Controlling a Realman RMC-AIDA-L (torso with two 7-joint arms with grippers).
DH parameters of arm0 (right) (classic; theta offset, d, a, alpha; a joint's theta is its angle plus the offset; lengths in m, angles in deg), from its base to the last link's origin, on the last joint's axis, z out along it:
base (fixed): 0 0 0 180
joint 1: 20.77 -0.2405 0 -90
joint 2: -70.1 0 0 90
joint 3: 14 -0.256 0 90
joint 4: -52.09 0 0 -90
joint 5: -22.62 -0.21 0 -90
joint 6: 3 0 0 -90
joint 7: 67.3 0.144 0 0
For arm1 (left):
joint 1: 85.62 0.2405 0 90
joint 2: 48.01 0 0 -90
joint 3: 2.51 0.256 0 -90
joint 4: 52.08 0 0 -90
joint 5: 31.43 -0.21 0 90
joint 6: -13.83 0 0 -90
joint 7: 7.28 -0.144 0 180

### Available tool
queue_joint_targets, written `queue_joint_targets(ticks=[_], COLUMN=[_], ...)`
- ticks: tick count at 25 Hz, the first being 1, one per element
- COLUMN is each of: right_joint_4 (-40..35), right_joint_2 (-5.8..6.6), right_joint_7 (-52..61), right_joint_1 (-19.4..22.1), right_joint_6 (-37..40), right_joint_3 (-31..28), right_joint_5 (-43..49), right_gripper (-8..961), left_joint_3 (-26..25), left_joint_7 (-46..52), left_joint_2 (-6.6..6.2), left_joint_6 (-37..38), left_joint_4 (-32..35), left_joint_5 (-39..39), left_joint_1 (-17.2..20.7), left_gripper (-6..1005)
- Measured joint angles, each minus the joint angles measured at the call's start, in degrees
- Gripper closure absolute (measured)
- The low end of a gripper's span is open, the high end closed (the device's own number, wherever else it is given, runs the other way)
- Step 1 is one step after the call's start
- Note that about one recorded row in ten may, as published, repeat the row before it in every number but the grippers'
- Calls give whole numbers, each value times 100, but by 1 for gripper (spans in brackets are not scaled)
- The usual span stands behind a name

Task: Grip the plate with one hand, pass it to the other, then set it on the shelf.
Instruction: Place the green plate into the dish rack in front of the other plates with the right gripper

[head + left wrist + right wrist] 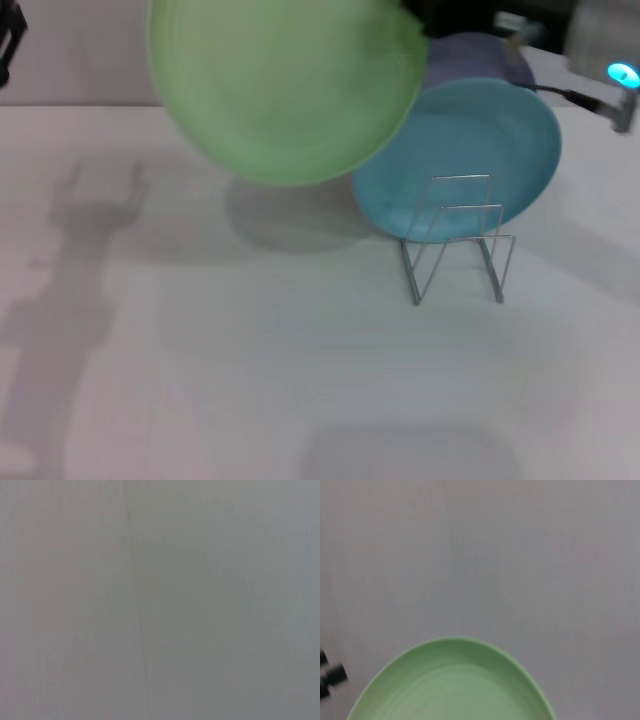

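Trouble sat at the wire rack first: the light-green plate was held up in the air, above the white table and up and to the left of the rack, where a turquoise-blue plate already stood, a lavender plate behind it. You had the right arm, cyan ring glowing, at the plate's upper right edge, its fingers closed on the plate. The left gripper showed only as a dark sliver at the far left; its state was unreadable. An edge hold could let the plate swing or slip, and lowering it carelessly could strike the blue plate or tip the light rack.
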Motion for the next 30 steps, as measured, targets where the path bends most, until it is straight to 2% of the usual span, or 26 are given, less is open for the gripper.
queue_joint_targets(ticks=[1,4,5,6,7,8,10,11,17,30], right_joint_4=[0,-677,-1230,-1230,-1725,-1725,-2608,-2608,-3660,-4119], right_joint_2=[0,1,5,5,-3,-3,-10,-10,-27,-30], right_joint_7=[0,-2222,-3442,-3442,-4302,-4302,-5659,-5659,-7397,-8512], right_joint_1=[0,400,529,529,568,568,584,584,626,817], right_joint_6=[0,-321,-807,-807,-1323,-1323,-2219,-2219,-3644,-4108], right_joint_3=[0,-87,-279,-279,-519,-519,-862,-862,-1471,-1948], right_joint_5=[0,-1965,-2889,-2889,-3319,-3319,-3858,-3858,-4029,-3983], right_gripper=[916,916,916,916,916,916,916,916,917,917], left_joint_3=[0,80,139,170,170,186,243,243,259,336], left_joint_7=[0,274,504,639,639,700,832,832,1287,1414], left_joint_2=[0,-3,-4,-7,-7,-7,-6,-6,-2,-5], left_joint_6=[0,425,771,953,953,1059,1279,1279,1301,1225], left_joint_4=[0,-516,-899,-1124,-1124,-1269,-1797,-1797,-2167,-2466], left_joint_5=[0,-3,-20,-35,-35,-45,-39,-39,-49,-57], left_joint_1=[0,-111,-178,-216,-216,-249,-365,-365,-421,-528], left_gripper=[209,210,210,210,211,211,211,211,211,211])
